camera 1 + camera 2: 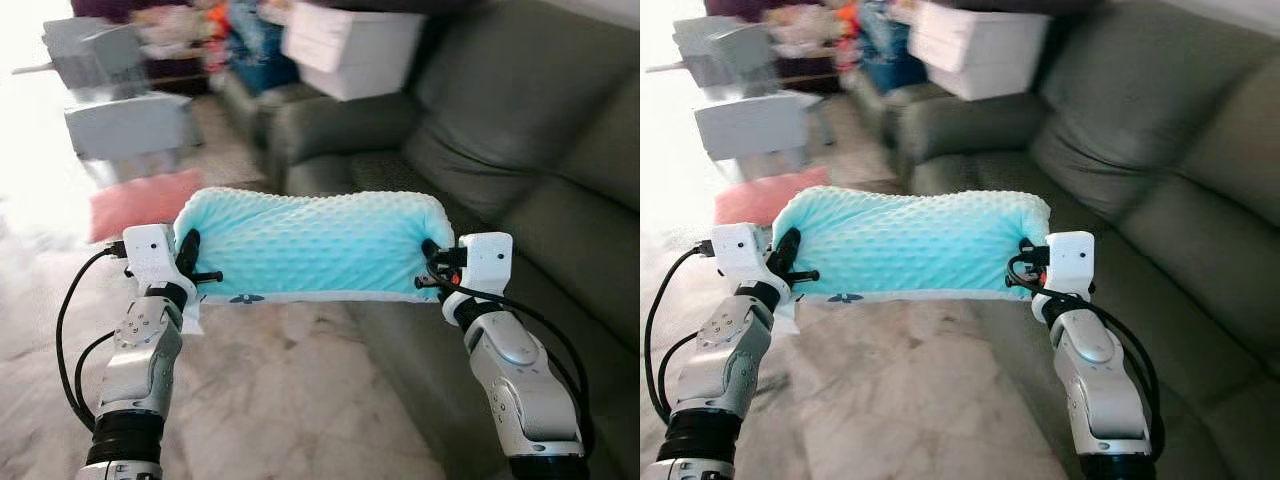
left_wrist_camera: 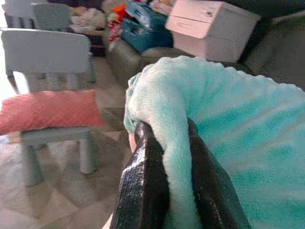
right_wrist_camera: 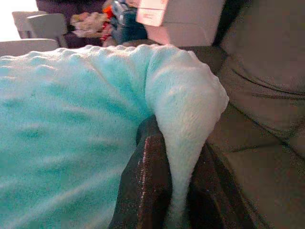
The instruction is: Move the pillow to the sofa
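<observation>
A light blue dotted pillow (image 1: pixel 310 245) hangs in the air between my two arms, stretched lengthwise. My left gripper (image 1: pixel 190 262) is shut on its left end, and the wrist view shows the plush fabric (image 2: pixel 176 157) pinched between the black fingers (image 2: pixel 143 191). At the other end my right gripper (image 1: pixel 432 268) is shut on the pillow's right corner (image 3: pixel 186 143). The dark grey sofa (image 1: pixel 540 170) runs along the right side, its seat (image 1: pixel 400 330) just beyond and below the pillow.
A pink cushion (image 1: pixel 140 205) lies on a small grey chair (image 2: pixel 52 52) to the left. Another grey chair (image 1: pixel 130 125) stands behind it. White boxes (image 1: pixel 350 45) and a heap of coloured things sit on the sofa's far end. Marble floor (image 1: pixel 290 400) lies below.
</observation>
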